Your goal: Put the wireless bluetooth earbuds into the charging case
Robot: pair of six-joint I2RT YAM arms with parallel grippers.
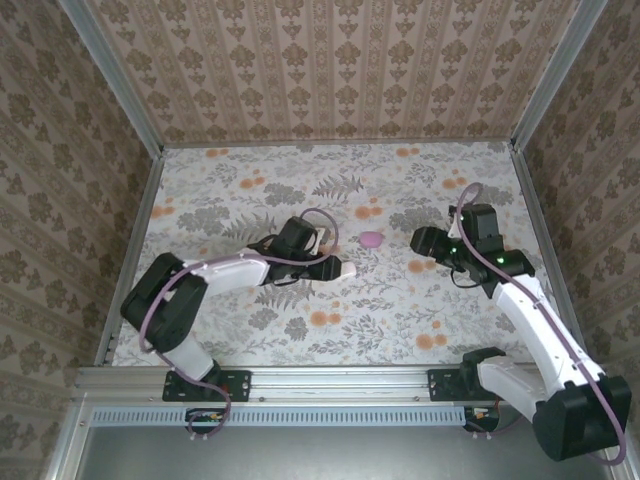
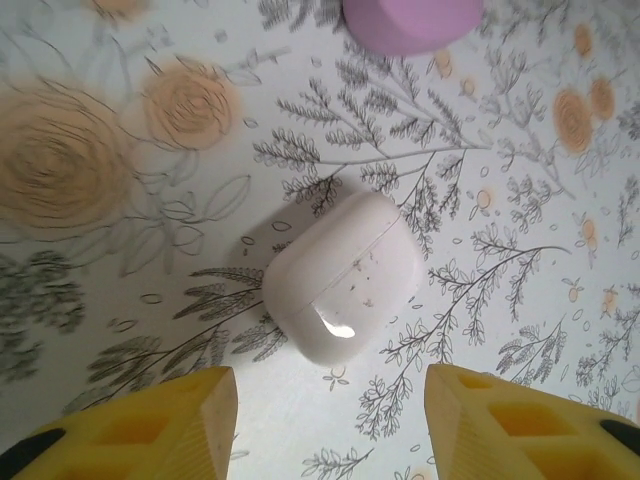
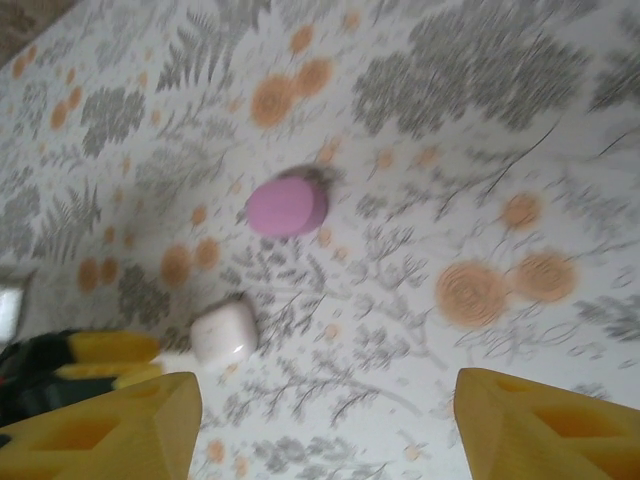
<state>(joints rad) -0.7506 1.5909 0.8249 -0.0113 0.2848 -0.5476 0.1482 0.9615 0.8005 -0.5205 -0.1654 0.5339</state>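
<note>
A: Why do we hold our left gripper (image 2: 328, 392) open?
B: Probably to frame the shut white charging case (image 2: 345, 275) on the table (image 2: 120, 260); a pink case (image 2: 410, 20) sits at twelve o'clock. Our right gripper (image 3: 325, 400) hovers open, empty.

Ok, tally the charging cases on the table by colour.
White case: 1
Pink case: 1
Total: 2
</note>
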